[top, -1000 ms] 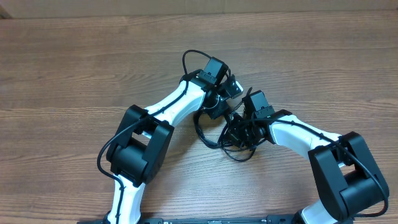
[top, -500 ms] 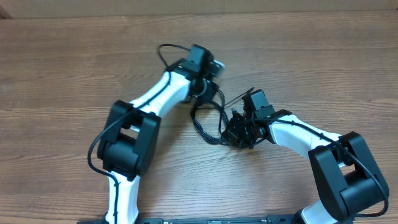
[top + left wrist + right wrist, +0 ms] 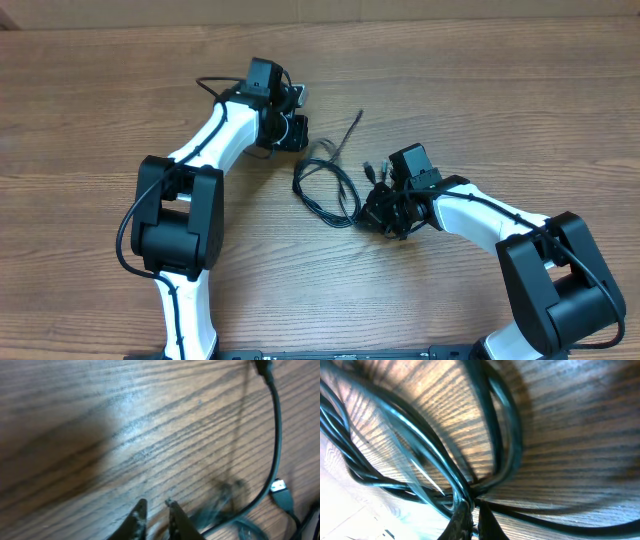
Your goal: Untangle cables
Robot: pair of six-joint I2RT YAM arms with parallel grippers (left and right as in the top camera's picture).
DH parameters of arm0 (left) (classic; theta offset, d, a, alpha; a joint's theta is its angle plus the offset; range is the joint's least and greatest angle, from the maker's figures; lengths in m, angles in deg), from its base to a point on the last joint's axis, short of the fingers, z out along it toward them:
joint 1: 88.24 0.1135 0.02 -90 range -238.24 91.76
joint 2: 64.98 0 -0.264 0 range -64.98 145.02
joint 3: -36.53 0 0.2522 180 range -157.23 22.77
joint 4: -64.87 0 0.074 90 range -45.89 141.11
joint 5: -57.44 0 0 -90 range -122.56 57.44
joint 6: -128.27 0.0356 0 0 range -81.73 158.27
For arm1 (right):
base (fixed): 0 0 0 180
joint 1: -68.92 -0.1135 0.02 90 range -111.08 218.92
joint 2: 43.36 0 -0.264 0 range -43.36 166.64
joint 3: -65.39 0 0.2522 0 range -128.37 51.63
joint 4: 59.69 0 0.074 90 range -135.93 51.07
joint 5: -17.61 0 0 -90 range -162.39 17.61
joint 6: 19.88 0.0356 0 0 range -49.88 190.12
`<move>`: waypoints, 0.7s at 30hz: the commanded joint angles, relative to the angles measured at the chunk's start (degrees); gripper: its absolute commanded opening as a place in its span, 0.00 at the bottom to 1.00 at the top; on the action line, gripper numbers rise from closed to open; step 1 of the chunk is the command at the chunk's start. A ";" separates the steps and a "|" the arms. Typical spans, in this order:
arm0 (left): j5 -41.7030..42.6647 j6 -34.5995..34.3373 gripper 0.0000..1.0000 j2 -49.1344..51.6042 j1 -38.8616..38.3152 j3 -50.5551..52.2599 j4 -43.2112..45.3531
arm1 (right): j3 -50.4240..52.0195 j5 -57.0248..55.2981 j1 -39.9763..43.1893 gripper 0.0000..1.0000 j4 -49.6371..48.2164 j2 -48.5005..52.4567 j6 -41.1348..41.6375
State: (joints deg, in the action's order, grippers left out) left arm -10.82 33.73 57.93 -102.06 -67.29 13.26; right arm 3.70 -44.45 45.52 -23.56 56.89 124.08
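1. The table (image 3: 520, 90) is brown wood with the grain running from the left edge to the right edge. A pale strip (image 3: 400, 10) lies beyond the far edge, and nothing more of the room shows.
2. The cables (image 3: 325, 185) lie near the middle of the table, slightly toward the right edge, as flat black loops on the wood.
3. The long axis of the loops runs diagonally, from the end nearer the far-left corner down toward the near-right corner.
4. One loose end (image 3: 355, 125) leaves the loops and points at the far edge, leaning a little to the right, with its tip lying free on the wood.
5. A silver plug (image 3: 370, 167) lies just beside the loops on their right side.
6. The left gripper (image 3: 296, 132) sits just beyond the far-left end of the loops. In the wrist view its fingers are pressed nearly together with nothing seen between them, and a cable curves past on the right.
7. The right gripper (image 3: 378, 213) is at the near-right end of the loops. Its wrist view shows the fingertips clamped on several crossing strands.
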 commanded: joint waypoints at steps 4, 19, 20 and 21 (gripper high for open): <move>-0.11 6.88 0.29 -0.79 -0.85 -7.19 -5.07 | 0.85 -1.53 -0.33 0.04 0.37 0.83 -0.37; -22.80 18.38 0.31 1.18 -13.20 -8.13 -9.11 | 0.85 -1.49 -0.35 0.04 0.22 0.83 -0.37; -22.80 18.95 0.31 1.29 -13.66 -8.13 -9.29 | 0.85 -1.49 -0.35 0.04 0.22 0.83 -0.37; -23.08 19.91 0.33 1.51 -14.45 -8.11 -9.57 | 0.85 -1.49 -0.35 0.04 0.24 0.83 -0.37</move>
State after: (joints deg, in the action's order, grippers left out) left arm -29.47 49.80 57.95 -115.31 -74.48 4.17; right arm 3.70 -44.29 45.52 -23.58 56.89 124.06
